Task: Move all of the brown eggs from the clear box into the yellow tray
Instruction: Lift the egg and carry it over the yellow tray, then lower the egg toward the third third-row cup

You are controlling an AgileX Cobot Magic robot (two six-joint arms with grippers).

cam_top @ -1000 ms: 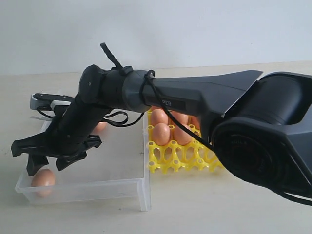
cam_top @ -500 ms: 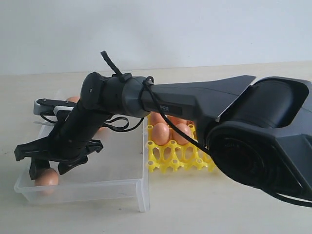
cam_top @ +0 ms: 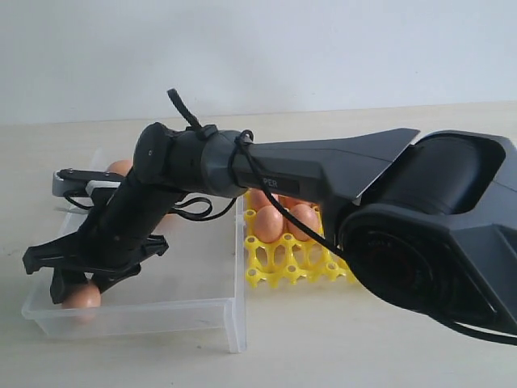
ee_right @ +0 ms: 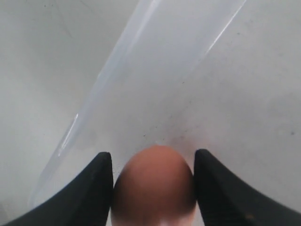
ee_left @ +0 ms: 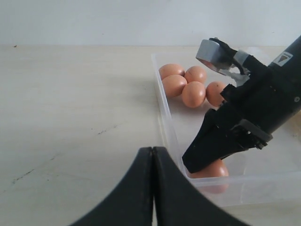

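Observation:
My right gripper [cam_top: 77, 284] reaches across into the near left corner of the clear box [cam_top: 145, 315] and is shut on a brown egg [cam_top: 81, 297] that rests on the box floor. In the right wrist view that egg [ee_right: 154, 186] fills the gap, with both fingers [ee_right: 96, 186] pressed against its sides. Several more brown eggs [ee_left: 183, 84] lie clustered at the box's far end. The yellow tray [cam_top: 284, 260] stands right of the box with eggs [cam_top: 269, 224] in its back cups, partly hidden by the arm. My left gripper [ee_left: 153, 150] is shut and empty, outside the box [ee_left: 164, 113].
The right arm's big black body [cam_top: 436, 242] fills the right of the exterior view and hides much of the tray. Bare tabletop [ee_left: 75, 117] lies beside the box on my left gripper's side. A pale wall [cam_top: 258, 48] is behind.
The right gripper has come down into the box corner and now holds the egg between its fingers. The egg stays in place; the left gripper was already shut and has not moved.

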